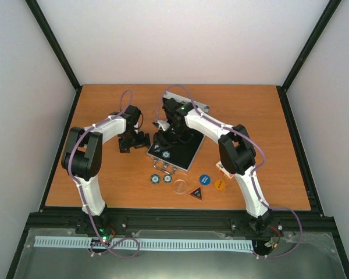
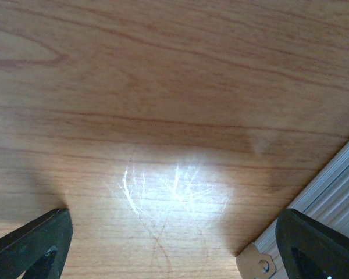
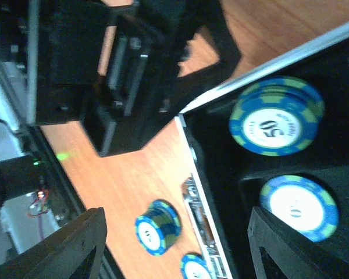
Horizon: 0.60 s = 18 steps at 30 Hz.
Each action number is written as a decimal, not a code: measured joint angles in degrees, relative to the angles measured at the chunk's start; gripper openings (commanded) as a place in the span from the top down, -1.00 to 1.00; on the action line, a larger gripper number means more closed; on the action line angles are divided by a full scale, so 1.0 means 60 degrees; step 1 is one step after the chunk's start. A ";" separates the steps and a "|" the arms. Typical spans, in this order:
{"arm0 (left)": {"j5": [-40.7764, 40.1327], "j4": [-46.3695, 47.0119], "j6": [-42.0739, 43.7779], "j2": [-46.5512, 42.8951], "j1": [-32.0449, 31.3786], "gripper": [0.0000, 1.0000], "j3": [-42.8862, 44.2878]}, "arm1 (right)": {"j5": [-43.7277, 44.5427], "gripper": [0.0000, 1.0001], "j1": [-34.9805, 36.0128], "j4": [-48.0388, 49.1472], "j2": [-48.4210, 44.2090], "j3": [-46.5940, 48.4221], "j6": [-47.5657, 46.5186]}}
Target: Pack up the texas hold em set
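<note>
Several loose chips (image 3: 157, 226) lie on the desk (image 1: 250, 116) beside the open case (image 1: 186, 156), others already inside; likely hard, light, slick discs, best pinched across the rim; right jaws spread above the case; left jaws spread over the desk.

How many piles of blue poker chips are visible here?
4. Two piles sit inside the case, one beside the other. Two more stand on the table just outside its edge. Others may be hidden.
</note>
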 measured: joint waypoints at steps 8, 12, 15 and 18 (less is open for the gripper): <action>0.0000 -0.0040 0.0004 0.0033 -0.0004 -0.97 0.0055 | 0.1606 -0.33 -0.0018 -0.0452 0.0000 0.0015 0.0186; 0.0007 -0.0055 0.0004 0.0073 -0.0022 -0.97 0.0117 | 0.2506 -0.34 -0.0018 -0.0681 0.0000 0.0015 0.0331; 0.0007 -0.0051 0.0004 0.0076 -0.0029 -0.97 0.0117 | 0.3213 -0.35 -0.0018 -0.0776 0.0000 -0.0076 0.0510; 0.0015 -0.0051 0.0004 0.0087 -0.0029 -0.97 0.0124 | 0.3770 -0.34 -0.0076 -0.0754 -0.0007 -0.0594 0.0699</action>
